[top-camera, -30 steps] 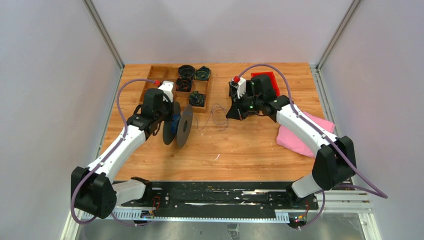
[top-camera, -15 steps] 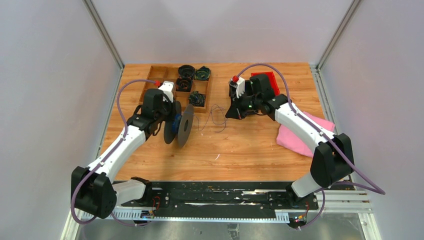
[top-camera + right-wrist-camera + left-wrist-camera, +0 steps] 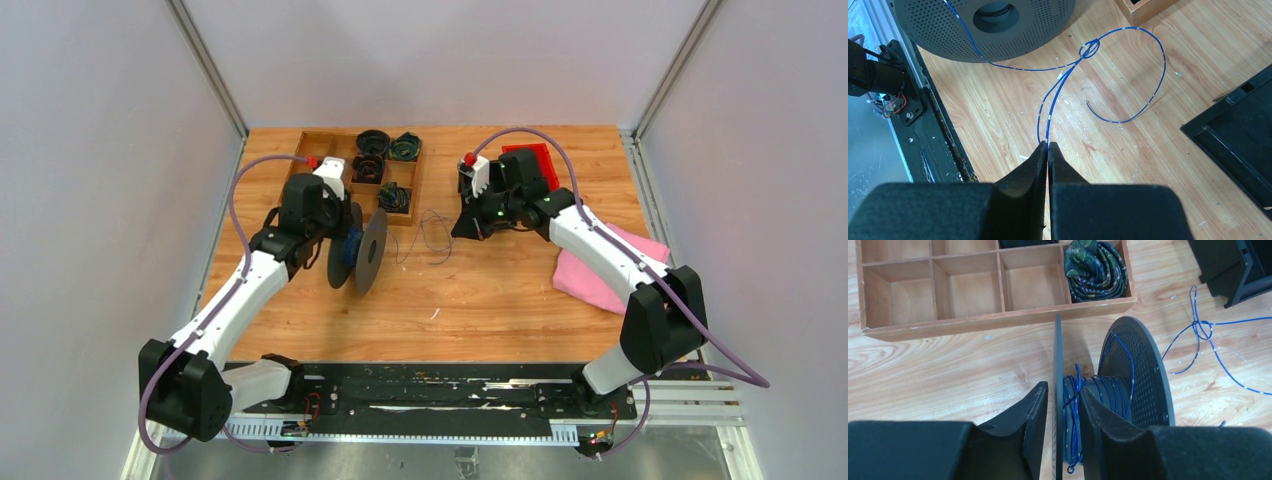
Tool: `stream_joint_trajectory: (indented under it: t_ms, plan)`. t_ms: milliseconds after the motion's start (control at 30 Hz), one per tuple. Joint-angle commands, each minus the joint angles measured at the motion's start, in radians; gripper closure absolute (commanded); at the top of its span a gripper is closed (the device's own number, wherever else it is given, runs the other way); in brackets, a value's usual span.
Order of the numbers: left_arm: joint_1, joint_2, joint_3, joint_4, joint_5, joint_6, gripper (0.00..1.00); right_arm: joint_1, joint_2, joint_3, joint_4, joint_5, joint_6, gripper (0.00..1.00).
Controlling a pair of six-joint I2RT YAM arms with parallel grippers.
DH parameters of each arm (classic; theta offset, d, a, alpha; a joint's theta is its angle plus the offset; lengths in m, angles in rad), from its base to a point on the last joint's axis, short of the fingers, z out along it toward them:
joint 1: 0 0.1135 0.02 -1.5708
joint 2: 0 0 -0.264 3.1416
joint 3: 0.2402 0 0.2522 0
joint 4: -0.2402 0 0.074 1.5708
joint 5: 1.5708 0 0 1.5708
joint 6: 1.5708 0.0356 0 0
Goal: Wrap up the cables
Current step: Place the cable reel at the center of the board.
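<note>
The grey spool [image 3: 1143, 375] stands on edge left of centre, its axle lying left-right. The left gripper [image 3: 1060, 392] is letting go of its left flange. The thin blue cable [image 3: 1089, 50], partly wound on the hub, trails rightward in loops to the right gripper [image 3: 1048, 147], whose fingers are closed tight on it.

smooth cable [image 3: 1089, 49], matt perforated spool [image 3: 948, 25], grainy wooden table [image 3: 1098, 175].
</note>
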Motion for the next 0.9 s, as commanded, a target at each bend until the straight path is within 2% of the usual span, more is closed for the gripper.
stream_joint_trajectory:
  t_ms: [0,233,433,633,767,867]
  plan:
    - [0.007,-0.024,0.063,-0.013,-0.019,-0.005,0.66,0.005,0.007,0.033,-0.014,-0.006,-0.022,0.99]
    - [0.008,-0.024,0.126,-0.029,-0.03,0.006,0.62,0.005,0.006,0.029,-0.014,-0.006,-0.025,0.99]
    - [0.008,-0.009,0.202,-0.045,0.017,0.017,0.59,0.005,0.006,0.039,-0.015,0.006,-0.008,0.99]
    - [0.006,-0.013,0.164,-0.067,0.008,0.055,0.58,0.005,0.005,0.03,-0.015,0.014,-0.011,0.99]
    - [0.006,-0.032,0.155,-0.115,0.015,0.082,0.52,0.003,0.006,0.03,-0.015,0.013,-0.014,0.99]
    - [0.006,-0.034,0.174,-0.173,0.035,0.099,0.42,0.003,0.01,0.031,-0.017,0.009,-0.013,0.99]
